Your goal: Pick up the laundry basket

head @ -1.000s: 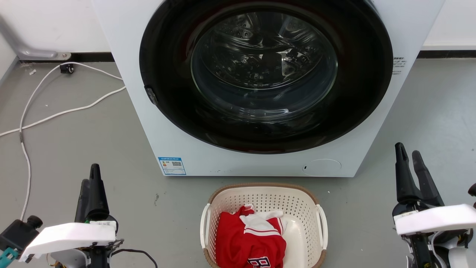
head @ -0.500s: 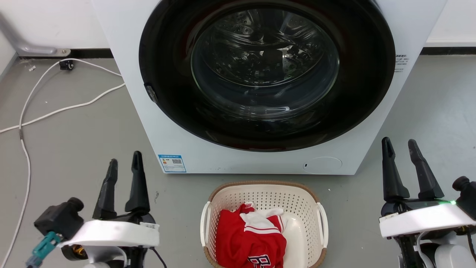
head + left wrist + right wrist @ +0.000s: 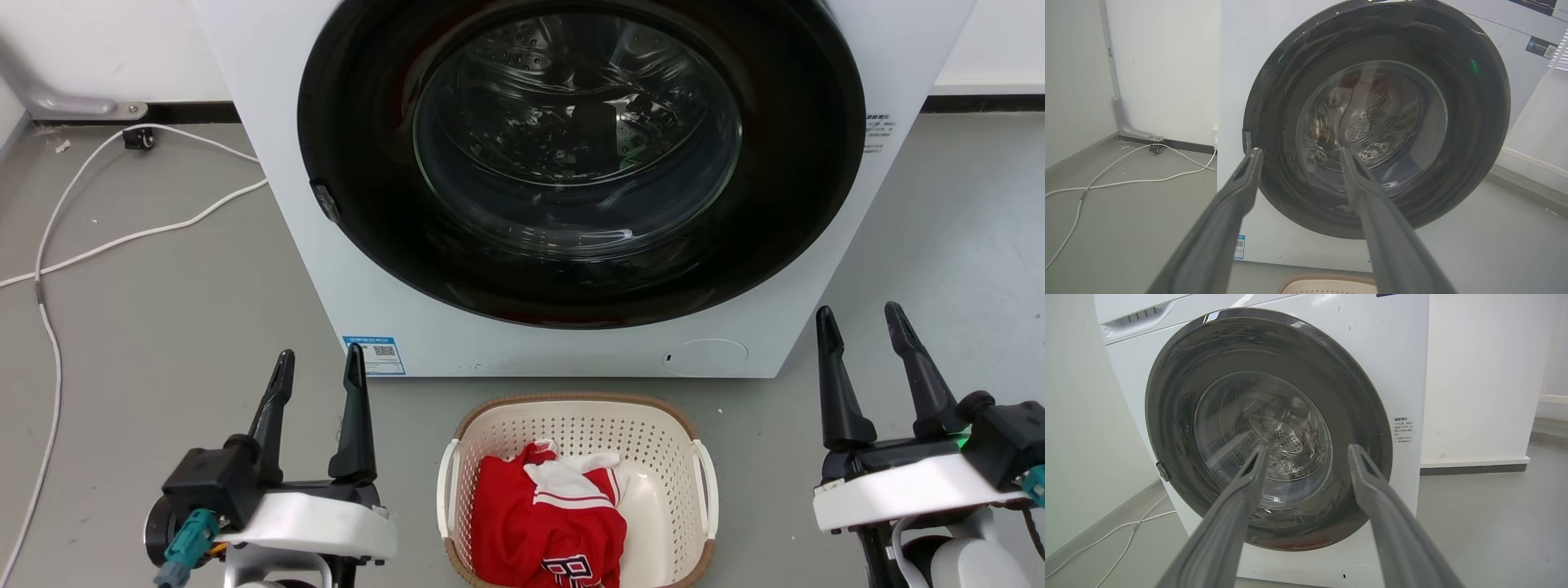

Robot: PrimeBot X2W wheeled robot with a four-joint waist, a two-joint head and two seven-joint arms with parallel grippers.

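Observation:
The laundry basket, cream-white and perforated with a brown rim and white side handles, sits on the grey floor at the bottom centre of the head view, holding a red and white garment. A strip of its rim shows at the bottom of the left wrist view. My left gripper hovers open to the basket's left, nothing between its fingers. To the basket's right my right gripper is open and empty too. Both point toward the washing machine, as the left gripper and right gripper also show in their wrist views.
A white front-loading washing machine with a shut dark round door stands right behind the basket. White cables trail over the floor at the left. Bare grey floor lies on both sides of the basket.
Both grippers stayed open and moved inward toward the basket, the left one much further. The view has shifted slightly, so the basket and machine sit a little higher.

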